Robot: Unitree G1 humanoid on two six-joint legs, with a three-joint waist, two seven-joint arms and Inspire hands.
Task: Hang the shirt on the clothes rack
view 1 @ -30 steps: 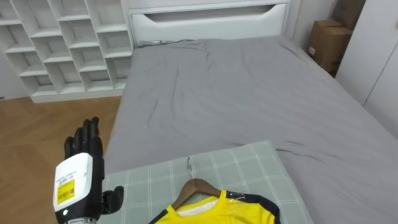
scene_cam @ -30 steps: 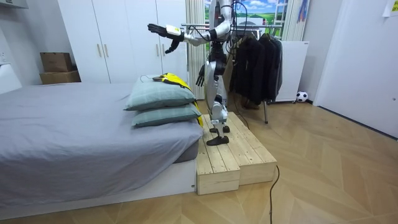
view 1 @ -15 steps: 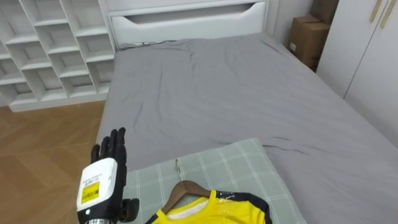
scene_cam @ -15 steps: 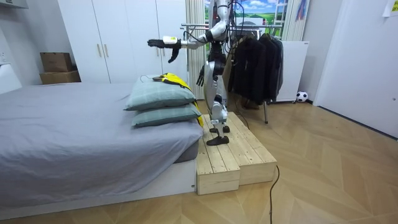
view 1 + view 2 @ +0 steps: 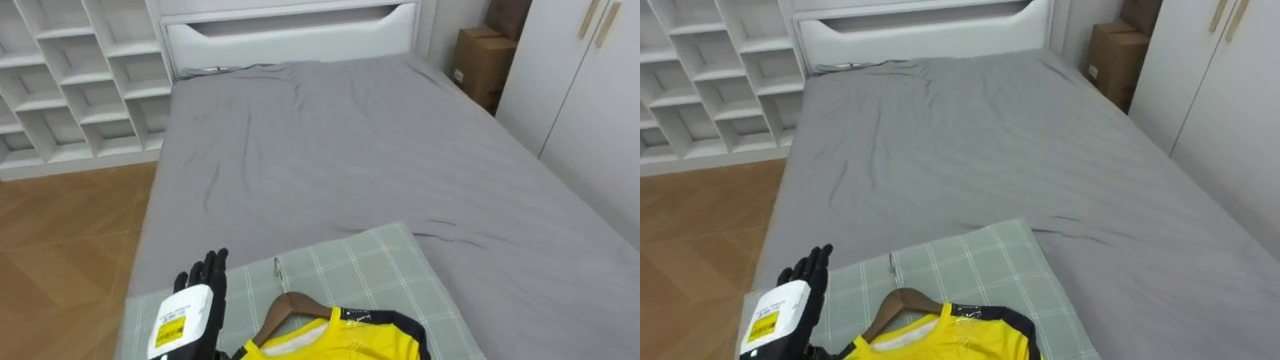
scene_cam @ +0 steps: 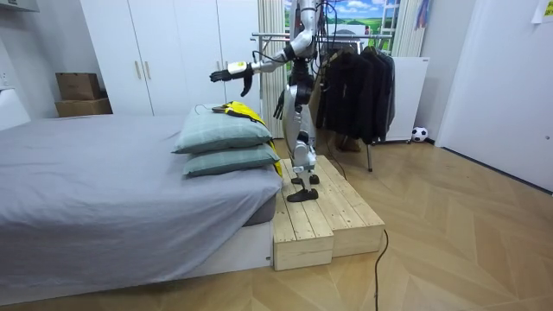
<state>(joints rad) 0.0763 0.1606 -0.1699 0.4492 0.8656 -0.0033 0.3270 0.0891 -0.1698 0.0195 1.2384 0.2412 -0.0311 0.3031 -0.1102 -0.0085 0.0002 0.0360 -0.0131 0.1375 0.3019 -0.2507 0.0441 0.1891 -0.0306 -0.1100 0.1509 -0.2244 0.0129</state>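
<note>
A yellow shirt (image 5: 335, 342) with a dark shoulders lies on a wooden hanger (image 5: 298, 304) on top of a green checked pillow (image 5: 372, 266). The hanger's metal hook (image 5: 277, 268) points toward the head of the bed. My left hand (image 5: 193, 312) hovers open over the pillow's left part, fingers straight, just left of the hanger and apart from it. In the room view the left hand (image 6: 235, 71) reaches out above the shirt (image 6: 238, 110), and my right hand (image 6: 279, 105) hangs at my side, relaxed and holding nothing.
Two stacked pillows (image 6: 226, 160) lie at the end of a grey bed (image 5: 340, 150). I stand on a wooden platform (image 6: 321, 216) beside it. A rack of dark clothes (image 6: 354, 82) is behind me. White shelves (image 5: 70, 70) and cardboard boxes (image 5: 478, 60) flank the headboard.
My left arm has come down from a raised reach and drawn back toward the pillow. The eye view has swung a little to the right. The shirt and hanger lie as before.
</note>
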